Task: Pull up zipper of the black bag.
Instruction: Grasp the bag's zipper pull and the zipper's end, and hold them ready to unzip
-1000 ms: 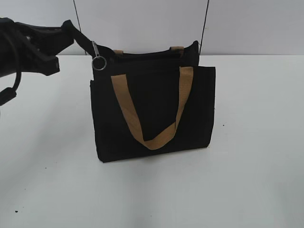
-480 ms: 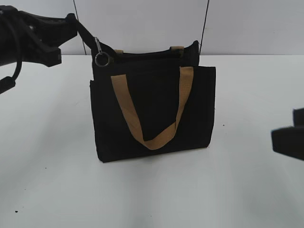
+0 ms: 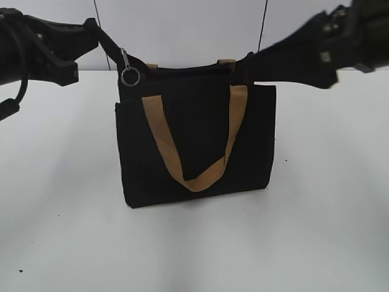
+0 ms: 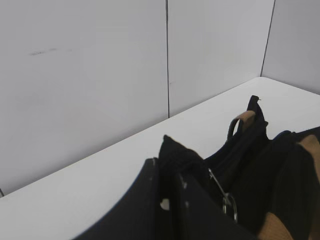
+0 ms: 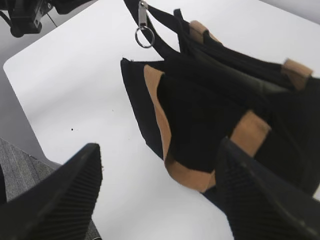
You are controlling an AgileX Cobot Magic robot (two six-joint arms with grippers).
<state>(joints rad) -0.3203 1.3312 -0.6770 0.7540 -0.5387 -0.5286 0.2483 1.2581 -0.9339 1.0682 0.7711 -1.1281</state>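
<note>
The black bag [image 3: 194,143] stands upright on the white table, with tan strap handles [image 3: 163,143]. The small silver zipper [image 3: 128,73] with its ring hangs at the bag's top left corner. My left gripper [image 3: 112,50] is shut on the black fabric of that corner, just beside the zipper [image 4: 226,199]; the pinched fabric shows in the left wrist view [image 4: 172,160]. My right gripper [image 3: 250,64] is open and empty at the bag's top right edge. In the right wrist view its jaws [image 5: 159,148] spread above the bag [image 5: 200,107], and the zipper [image 5: 143,29] is far off.
The white table [image 3: 194,249] lies all around the bag. Grey wall panels [image 3: 182,30] stand close behind it. The table's near edge and the floor show in the right wrist view [image 5: 20,160].
My right arm has swung up from the lower right edge of the view to the bag's top right edge. My left gripper still holds the corner and has hardly moved.
</note>
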